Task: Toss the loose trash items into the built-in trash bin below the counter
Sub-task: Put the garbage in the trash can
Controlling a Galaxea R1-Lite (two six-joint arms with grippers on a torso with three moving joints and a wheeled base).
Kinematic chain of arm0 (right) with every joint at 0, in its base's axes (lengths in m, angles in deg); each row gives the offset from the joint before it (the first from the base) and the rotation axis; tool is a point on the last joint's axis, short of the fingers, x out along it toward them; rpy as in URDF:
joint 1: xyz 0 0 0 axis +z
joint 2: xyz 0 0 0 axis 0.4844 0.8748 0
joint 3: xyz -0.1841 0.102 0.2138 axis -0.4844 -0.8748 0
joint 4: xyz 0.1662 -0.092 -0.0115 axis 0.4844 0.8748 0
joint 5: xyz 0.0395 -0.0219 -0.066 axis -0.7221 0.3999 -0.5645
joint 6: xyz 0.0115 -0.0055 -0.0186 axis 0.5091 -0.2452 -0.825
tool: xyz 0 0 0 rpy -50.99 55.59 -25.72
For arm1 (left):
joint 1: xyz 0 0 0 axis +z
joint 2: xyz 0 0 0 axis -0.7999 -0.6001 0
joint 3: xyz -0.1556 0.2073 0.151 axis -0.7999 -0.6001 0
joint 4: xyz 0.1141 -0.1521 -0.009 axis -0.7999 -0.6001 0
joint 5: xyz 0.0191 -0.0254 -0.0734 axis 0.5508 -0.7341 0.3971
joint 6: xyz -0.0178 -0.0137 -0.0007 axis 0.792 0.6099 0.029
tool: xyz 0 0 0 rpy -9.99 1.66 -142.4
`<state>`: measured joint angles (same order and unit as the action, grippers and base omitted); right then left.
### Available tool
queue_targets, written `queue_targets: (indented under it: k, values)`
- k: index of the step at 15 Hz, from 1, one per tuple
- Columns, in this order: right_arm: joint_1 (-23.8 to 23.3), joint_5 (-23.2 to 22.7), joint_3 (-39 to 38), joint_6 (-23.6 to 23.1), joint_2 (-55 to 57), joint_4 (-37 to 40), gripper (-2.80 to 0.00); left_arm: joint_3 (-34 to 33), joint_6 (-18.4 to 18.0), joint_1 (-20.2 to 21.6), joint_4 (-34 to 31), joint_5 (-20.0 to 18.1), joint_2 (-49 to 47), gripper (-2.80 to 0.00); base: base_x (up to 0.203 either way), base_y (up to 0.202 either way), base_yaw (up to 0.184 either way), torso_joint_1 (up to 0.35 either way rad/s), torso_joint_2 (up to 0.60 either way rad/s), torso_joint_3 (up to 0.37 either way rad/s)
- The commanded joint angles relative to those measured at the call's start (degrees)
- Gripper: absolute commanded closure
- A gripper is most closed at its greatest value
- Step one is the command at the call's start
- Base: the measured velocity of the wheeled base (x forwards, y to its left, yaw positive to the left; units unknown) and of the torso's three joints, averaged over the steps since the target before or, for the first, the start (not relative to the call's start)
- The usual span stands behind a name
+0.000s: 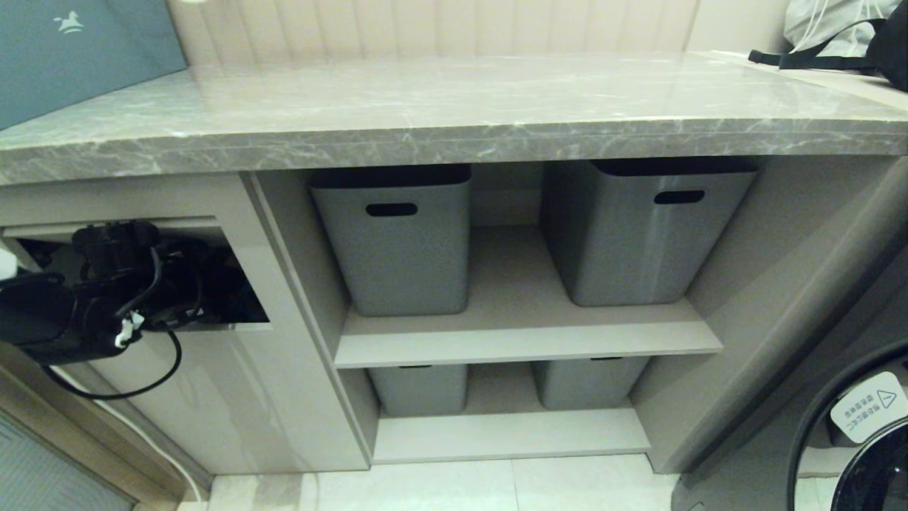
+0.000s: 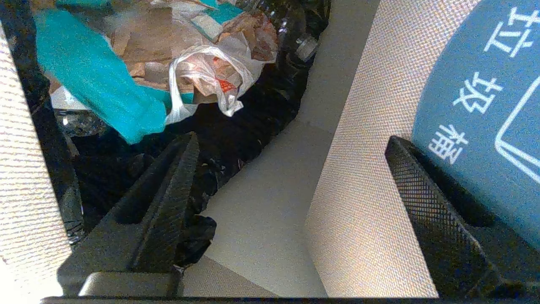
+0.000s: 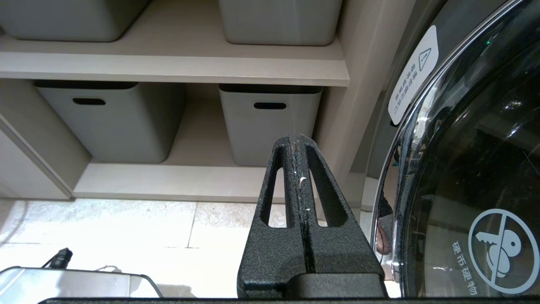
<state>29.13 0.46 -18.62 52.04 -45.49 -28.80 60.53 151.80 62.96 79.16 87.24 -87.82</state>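
Note:
The built-in trash bin's beige flap (image 2: 371,139), with its round blue sticker (image 2: 485,93), is pushed inward under the grey marble counter (image 1: 454,138). My left arm (image 1: 64,312) reaches into the bin's opening (image 1: 227,284) at the left of the cabinet. My left gripper (image 2: 293,139) is open against the flap and holds nothing; one finger (image 2: 422,194) rests on the sticker side. Below it, inside the black-lined bin, a teal-faced cardboard scrap (image 2: 97,84) and tan cardboard (image 2: 147,46) lie among other rubbish. My right gripper (image 3: 295,141) hangs shut and empty low by the floor.
Grey plastic tubs (image 1: 397,241) (image 1: 638,234) stand on beige shelves (image 1: 525,341) right of the bin. A washing machine's dark round door (image 3: 472,169) is at the far right. A teal box (image 1: 71,50) and a black-strapped bag (image 1: 844,42) sit on the counter's ends.

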Motion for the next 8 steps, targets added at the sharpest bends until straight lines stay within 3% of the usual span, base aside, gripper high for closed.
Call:
queue_targets:
  k: [1, 4, 8]
  values:
    - [0.0, 0.0, 0.0, 0.0, 0.0, 0.0, 0.00, 0.0, 0.5, -0.1, 0.3, 0.1, 0.4, -2.80, 0.000, 0.000, 0.000, 0.000, 0.00, 0.000]
    - [0.0, 0.0, 0.0, 0.0, 0.0, 0.0, 0.00, -0.6, 0.5, -0.2, 0.5, 0.1, 0.6, -2.80, 0.000, 0.000, 0.000, 0.000, 0.00, 0.000]
    - [0.0, 0.0, 0.0, 0.0, 0.0, 0.0, 0.00, -6.7, 0.1, -0.1, 0.9, 0.4, 5.6, -2.80, 0.000, 0.000, 0.000, 0.000, 0.00, 0.000]
